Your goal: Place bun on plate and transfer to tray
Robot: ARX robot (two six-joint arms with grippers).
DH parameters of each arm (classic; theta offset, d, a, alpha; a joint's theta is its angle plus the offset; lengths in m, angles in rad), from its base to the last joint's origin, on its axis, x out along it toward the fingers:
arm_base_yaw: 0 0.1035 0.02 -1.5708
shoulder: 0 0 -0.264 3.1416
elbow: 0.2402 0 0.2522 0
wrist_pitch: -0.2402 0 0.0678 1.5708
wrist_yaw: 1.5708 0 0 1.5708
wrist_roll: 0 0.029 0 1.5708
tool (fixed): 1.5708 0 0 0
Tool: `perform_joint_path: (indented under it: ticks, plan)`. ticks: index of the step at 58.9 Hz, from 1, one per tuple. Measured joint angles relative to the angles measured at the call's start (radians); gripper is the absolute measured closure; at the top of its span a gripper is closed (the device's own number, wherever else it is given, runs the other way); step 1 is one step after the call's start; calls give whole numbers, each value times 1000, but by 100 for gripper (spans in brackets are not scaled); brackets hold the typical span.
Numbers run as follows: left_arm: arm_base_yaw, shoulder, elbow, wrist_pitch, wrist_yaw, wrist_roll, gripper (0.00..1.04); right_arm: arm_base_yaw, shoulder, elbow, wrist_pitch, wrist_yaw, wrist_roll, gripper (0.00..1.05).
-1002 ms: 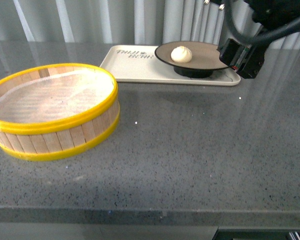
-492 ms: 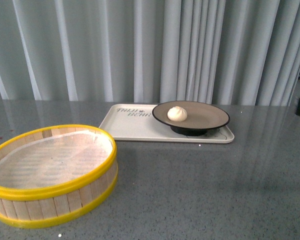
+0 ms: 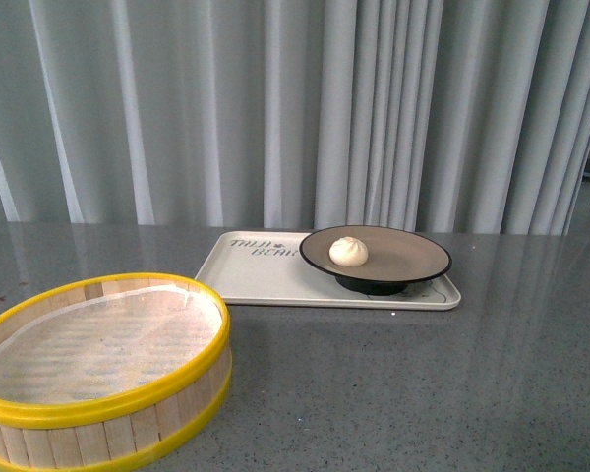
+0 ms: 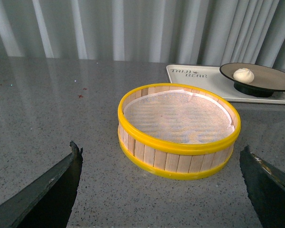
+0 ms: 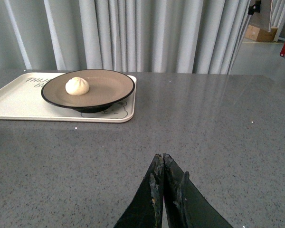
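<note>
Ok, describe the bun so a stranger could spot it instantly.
Find the cream-white tray at the back of the grey table. A black-rimmed beige plate sits on it, holding the bun: small, round, white, with a pleated top.

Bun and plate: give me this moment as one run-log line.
bun: on plate | plate: on tray | left gripper: open | right gripper: shut, empty

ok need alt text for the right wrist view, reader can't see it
A cream-white bun sits on a black-rimmed beige plate, which stands on one end of a cream tray on a grey speckled table. In the foreground the right end effector is shut and empty, well clear of the tray. Pale curtains hang behind.
</note>
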State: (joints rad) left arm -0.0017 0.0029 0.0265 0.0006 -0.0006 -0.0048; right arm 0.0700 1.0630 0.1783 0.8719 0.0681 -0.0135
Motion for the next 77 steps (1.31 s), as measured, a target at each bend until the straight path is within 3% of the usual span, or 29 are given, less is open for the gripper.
perform_joint_path:
  ticks: [4, 20, 25, 50, 77]
  plan:
    - [0, 0, 0, 0, 0, 0, 7, -39, -40, -24, -17, -61, 0, 103]
    - [0, 0, 0, 0, 0, 0, 7, -68, -216, -101, -118, -66, 2, 103]
    - [0, 0, 0, 0, 0, 0, 7, -68, -230, -140, -78, -66, 2, 103]
    - [0, 0, 0, 0, 0, 0, 7, -68, -572, -173, -386, -66, 2, 103]
    - [0, 0, 0, 0, 0, 0, 7, -68, -798, -173, -603, -67, 2, 103]
